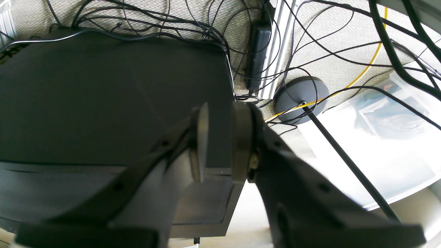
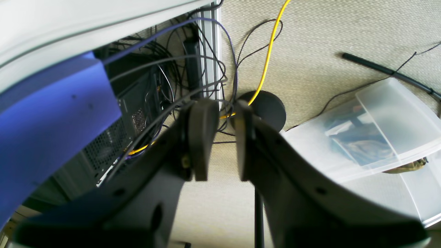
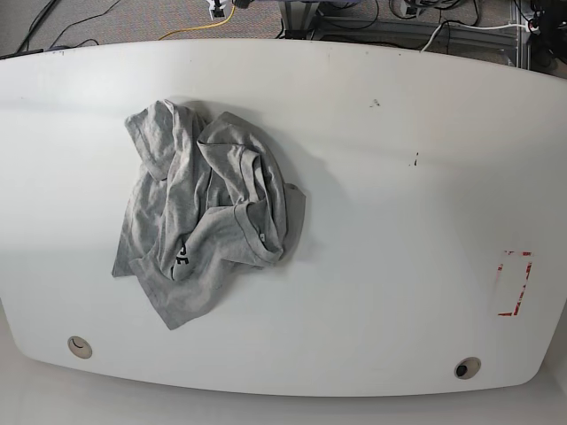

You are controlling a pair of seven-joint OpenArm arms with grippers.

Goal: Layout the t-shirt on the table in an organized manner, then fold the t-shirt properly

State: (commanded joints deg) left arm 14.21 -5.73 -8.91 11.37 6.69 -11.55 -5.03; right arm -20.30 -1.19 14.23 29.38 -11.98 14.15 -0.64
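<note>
Here the t-shirt (image 3: 205, 217) lies crumpled in a loose heap on the left half of the table (image 3: 372, 177) as the base view shows it, nearer the far edge than the near one. It is bunched and folded over itself, with a ribbed collar edge curling through the middle and a scrap of black lettering showing near its lower part. A flat flap of cloth trails toward the near edge. Neither arm appears in the base view, and nothing touches the cloth.

On the same tabletop, a red dashed mark (image 3: 515, 283) sits well apart near the right edge, and two round holes, one at the near left (image 3: 79, 347) and one at the near right (image 3: 467, 367), lie along the near edge.

The left gripper (image 1: 220, 143) hangs off the table, over a dark box (image 1: 113, 100) on the carpet; its fingers stand parted with a narrow gap and grasp nothing. The right gripper (image 2: 220, 144) is likewise above the carpet, fingers parted a little and empty. Below it lie a yellow cable (image 2: 268, 55), a round black base (image 2: 267, 108) and clear plastic bins (image 2: 372, 131).
</note>
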